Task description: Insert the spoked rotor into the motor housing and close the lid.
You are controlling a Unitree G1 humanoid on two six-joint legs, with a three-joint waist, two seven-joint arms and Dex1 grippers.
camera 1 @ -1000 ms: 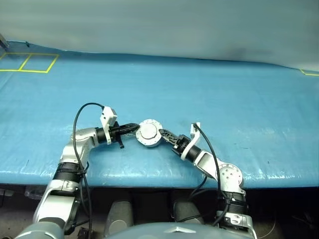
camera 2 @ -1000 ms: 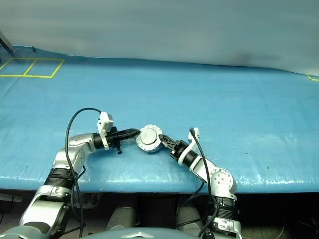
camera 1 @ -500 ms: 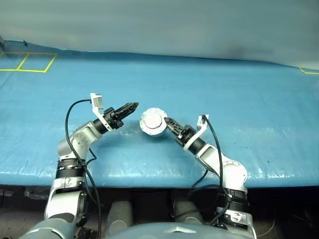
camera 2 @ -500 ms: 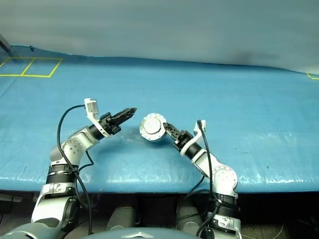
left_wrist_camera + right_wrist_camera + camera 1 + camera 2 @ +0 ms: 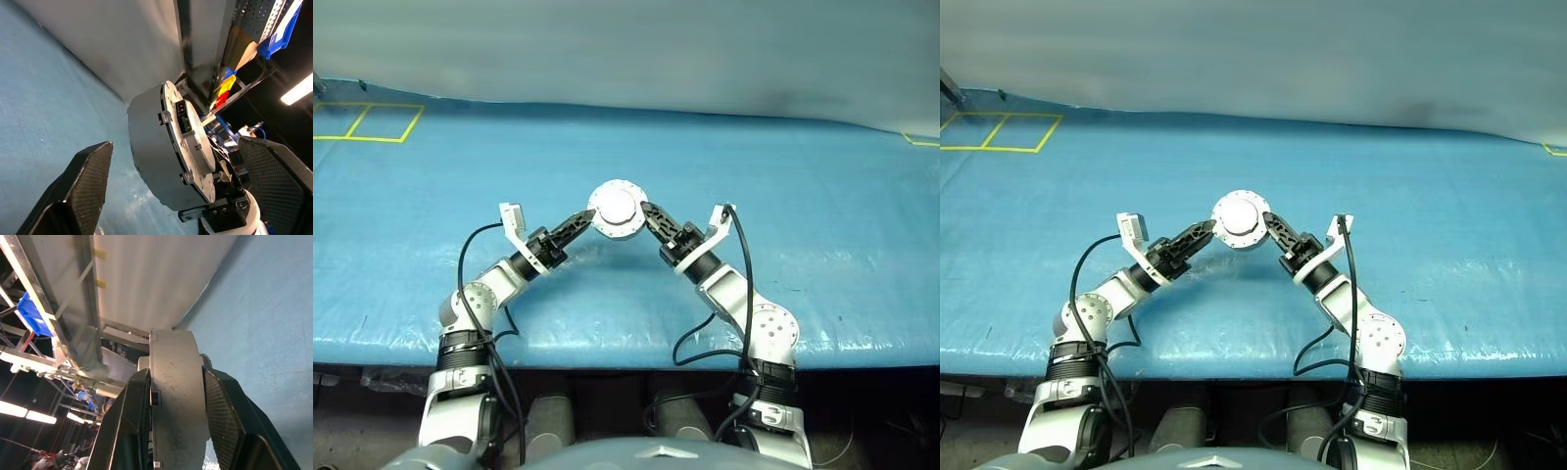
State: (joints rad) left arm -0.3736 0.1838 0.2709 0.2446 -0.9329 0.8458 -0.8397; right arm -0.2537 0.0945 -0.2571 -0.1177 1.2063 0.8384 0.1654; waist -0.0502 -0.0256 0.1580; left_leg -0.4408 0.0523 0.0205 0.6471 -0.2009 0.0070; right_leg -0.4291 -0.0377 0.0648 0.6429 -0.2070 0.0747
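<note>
The right claw (image 5: 644, 208) is squeezing the shut housing (image 5: 616, 210) and holding it up above the blue worktop (image 5: 783, 215), the left claw (image 5: 584, 217) is gaping wide just beside it, so I think closing the left claw on it comes next.

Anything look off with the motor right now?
Nothing stands out. The closed motor housing is held clear above the blue table by the right tool; the left tool is open around it.
</note>
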